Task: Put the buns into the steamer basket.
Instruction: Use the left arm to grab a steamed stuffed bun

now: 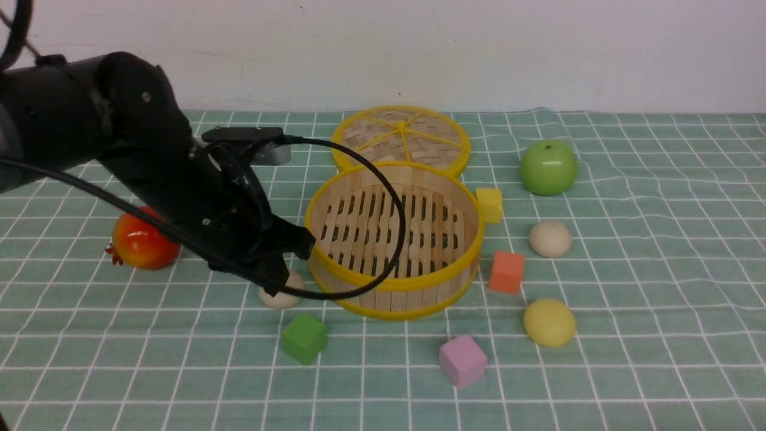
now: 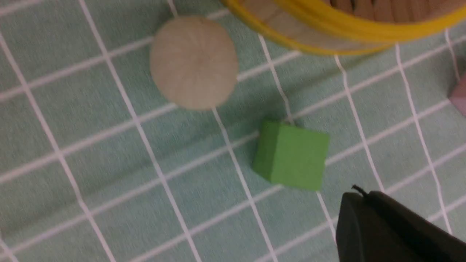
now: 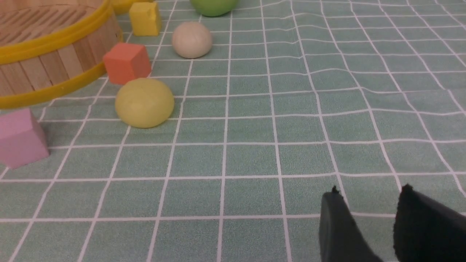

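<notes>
left gripper (image 1: 292, 266) is over the cloth (image 1: 658, 359) at the left-front wall of the basket (image 1: 419, 292), jaws shut, nothing in them. Both fingers show (image 2: 386, 229), closed together, in the left wrist view. The near bun (image 1: 281, 298) sits on the cloth partly hidden behind that gripper, just beside the basket wall, with the green cube (image 1: 304, 338) near it in front. The far bun (image 1: 550, 238) and the yellow bun (image 1: 549, 322) are on the cloth right of the basket, orange cube (image 1: 507, 272) nearer the wall. All three are outside the basket. right gripper (image 3: 369, 203) is not in the front view; it sits well above the cloth, jaws a bit apart, empty.
</notes>
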`<state>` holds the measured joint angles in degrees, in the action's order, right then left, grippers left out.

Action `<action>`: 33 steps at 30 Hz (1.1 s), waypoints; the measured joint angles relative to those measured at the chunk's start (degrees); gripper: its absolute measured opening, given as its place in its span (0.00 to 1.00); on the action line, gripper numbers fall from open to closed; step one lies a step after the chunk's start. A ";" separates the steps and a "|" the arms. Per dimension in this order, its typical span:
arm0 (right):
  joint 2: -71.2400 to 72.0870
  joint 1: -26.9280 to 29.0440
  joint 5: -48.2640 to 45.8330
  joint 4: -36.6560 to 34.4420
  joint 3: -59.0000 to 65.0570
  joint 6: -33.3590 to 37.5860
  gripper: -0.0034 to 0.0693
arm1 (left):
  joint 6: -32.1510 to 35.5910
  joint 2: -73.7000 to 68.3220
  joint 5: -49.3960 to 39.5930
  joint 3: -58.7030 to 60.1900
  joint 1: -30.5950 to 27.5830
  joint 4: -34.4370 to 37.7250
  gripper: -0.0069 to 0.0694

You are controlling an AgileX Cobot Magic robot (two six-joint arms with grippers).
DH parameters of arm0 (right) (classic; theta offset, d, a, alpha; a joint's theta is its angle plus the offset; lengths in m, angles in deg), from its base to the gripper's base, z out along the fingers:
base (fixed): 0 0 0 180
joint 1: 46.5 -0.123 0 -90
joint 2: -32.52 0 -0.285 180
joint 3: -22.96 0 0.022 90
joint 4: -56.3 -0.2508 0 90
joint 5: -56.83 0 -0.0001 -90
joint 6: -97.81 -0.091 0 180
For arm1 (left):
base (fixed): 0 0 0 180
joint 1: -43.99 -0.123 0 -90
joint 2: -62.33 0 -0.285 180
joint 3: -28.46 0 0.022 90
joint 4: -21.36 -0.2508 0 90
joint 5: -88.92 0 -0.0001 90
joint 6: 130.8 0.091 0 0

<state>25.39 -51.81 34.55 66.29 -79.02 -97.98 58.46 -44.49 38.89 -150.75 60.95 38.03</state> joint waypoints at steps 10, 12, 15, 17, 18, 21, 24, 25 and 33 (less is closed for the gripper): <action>0.00 0.00 0.00 0.00 0.00 0.00 0.38 | 0.05 -8.18 4.83 -5.79 0.00 -8.35 0.16; 0.00 0.00 0.00 0.00 0.00 0.00 0.38 | 0.05 -8.98 5.73 -6.06 0.00 -8.65 0.20; 0.00 0.00 0.00 0.00 0.00 0.00 0.38 | 0.05 -10.86 8.04 -6.26 0.00 -8.99 0.34; 0.00 0.00 0.00 0.00 0.00 0.00 0.38 | 0.05 -11.95 8.98 -6.33 0.00 -9.75 0.40; 0.00 0.00 0.00 0.00 0.00 0.00 0.38 | 0.05 -12.18 9.16 -6.33 0.00 -9.95 0.41; 0.00 0.00 0.00 0.00 0.00 0.00 0.38 | 0.05 -13.87 10.03 -6.35 0.00 -11.65 0.46; 0.00 0.00 0.00 0.00 0.00 0.00 0.38 | 0.05 -14.64 10.22 -6.35 0.00 -12.10 0.46; 0.00 0.00 0.00 0.00 0.00 0.00 0.38 | 0.05 -14.64 10.22 -6.35 0.00 -12.10 0.46; 0.00 0.00 0.00 0.00 0.00 0.00 0.38 | -0.18 -16.06 11.79 -6.46 0.00 -12.28 0.39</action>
<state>25.39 -51.81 34.55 66.29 -79.02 -97.98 58.28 -60.55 50.68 -157.21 60.95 25.75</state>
